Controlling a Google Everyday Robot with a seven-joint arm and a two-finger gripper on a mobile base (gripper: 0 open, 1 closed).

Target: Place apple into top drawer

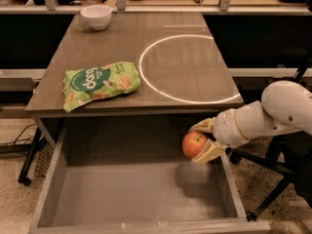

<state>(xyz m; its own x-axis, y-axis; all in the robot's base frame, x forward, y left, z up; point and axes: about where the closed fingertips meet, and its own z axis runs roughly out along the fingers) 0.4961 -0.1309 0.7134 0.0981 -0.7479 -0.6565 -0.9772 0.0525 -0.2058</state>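
Observation:
The red-orange apple (pixel 194 144) is in my gripper (pixel 204 140) above the right rear part of the open top drawer (pixel 131 191). The gripper's cream fingers (pixel 208 152) are opening around the apple from the right side. The white arm reaches in from the right edge of the view. The drawer is pulled out under the table's front edge, and its grey flat bottom shows bare. The apple casts a shadow on the drawer floor just below it.
A green snack bag (pixel 98 83) lies on the tabletop (pixel 146 38) at front left. A white bowl (pixel 95 16) sits at the back left. A white circle (pixel 187 67) marks the tabletop's right half. Chair legs (pixel 273 189) stand at right of the drawer.

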